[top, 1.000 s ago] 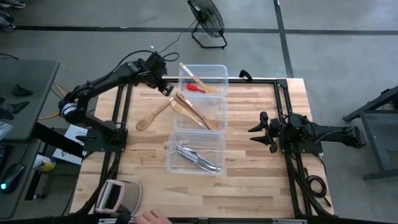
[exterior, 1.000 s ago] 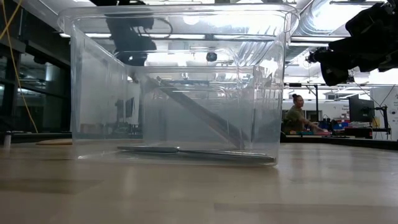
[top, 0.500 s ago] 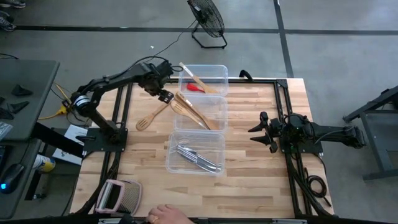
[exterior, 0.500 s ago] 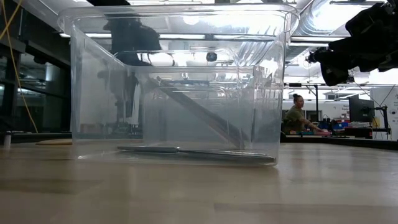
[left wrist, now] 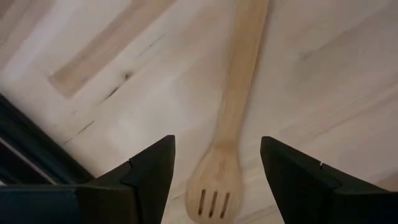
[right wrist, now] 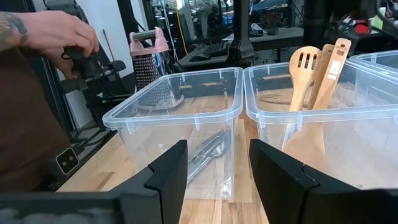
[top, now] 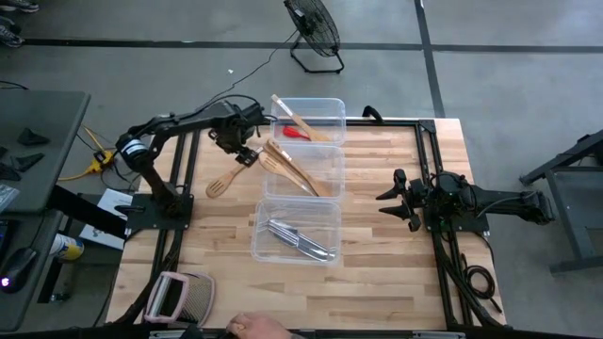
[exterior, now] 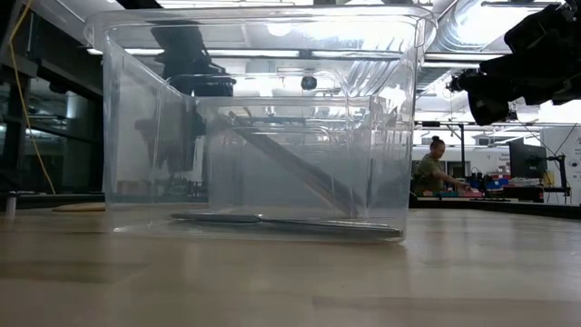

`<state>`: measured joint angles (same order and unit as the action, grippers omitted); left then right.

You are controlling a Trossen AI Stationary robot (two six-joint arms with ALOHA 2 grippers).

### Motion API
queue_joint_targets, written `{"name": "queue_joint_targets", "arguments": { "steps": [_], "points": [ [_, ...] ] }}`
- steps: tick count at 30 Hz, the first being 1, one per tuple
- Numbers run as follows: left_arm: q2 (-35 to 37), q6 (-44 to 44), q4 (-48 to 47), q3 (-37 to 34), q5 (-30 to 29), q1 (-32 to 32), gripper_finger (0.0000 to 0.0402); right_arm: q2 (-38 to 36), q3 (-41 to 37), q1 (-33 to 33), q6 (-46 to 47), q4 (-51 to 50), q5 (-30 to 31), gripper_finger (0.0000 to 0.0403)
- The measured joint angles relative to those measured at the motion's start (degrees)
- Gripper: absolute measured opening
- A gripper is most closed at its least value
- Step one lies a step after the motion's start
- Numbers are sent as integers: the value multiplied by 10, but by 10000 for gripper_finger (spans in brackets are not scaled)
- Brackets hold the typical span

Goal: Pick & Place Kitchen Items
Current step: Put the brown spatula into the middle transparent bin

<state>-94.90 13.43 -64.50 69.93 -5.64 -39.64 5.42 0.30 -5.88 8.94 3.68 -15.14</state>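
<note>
A pale slotted wooden spoon [top: 229,174] lies flat on the table, left of the middle clear tub [top: 325,162]. My left gripper [top: 243,151] points down over its handle, open. In the left wrist view the gripper [left wrist: 217,168] stands with one finger on each side of the spoon [left wrist: 235,118], just above its slotted head [left wrist: 211,194], and touches nothing. The far tub [top: 330,108] holds a wooden utensil and a red utensil [top: 297,133]. The middle tub holds wooden spoons [top: 292,169]. The near tub [top: 266,212] holds silver cutlery [top: 300,239]. My right gripper [top: 391,198] waits open at the right.
A pink-handled grater [top: 174,297] stands at the table's near left corner, with a person's hand [top: 250,328] beside it at the near edge. Bare wood lies between the tubs and my right arm. Black frame rails [top: 184,179] run along both table sides.
My left gripper has come down and toward the table's near edge, from beside the far tub to just over the slotted spoon's handle. It has tipped over and now points down. The spoon has stayed where it lay.
</note>
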Motion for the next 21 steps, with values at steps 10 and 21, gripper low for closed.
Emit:
{"name": "queue_joint_targets", "arguments": {
  "steps": [10, 21],
  "points": [
    [30, -55, 75, -84, 11, 20, 234, 0, 0, 0, 0, 0, 0, 165],
    [30, -26, 144, -151, 25, 44, 234, 0, 0, 0, 0, 0, 0, 165]
  ]
}}
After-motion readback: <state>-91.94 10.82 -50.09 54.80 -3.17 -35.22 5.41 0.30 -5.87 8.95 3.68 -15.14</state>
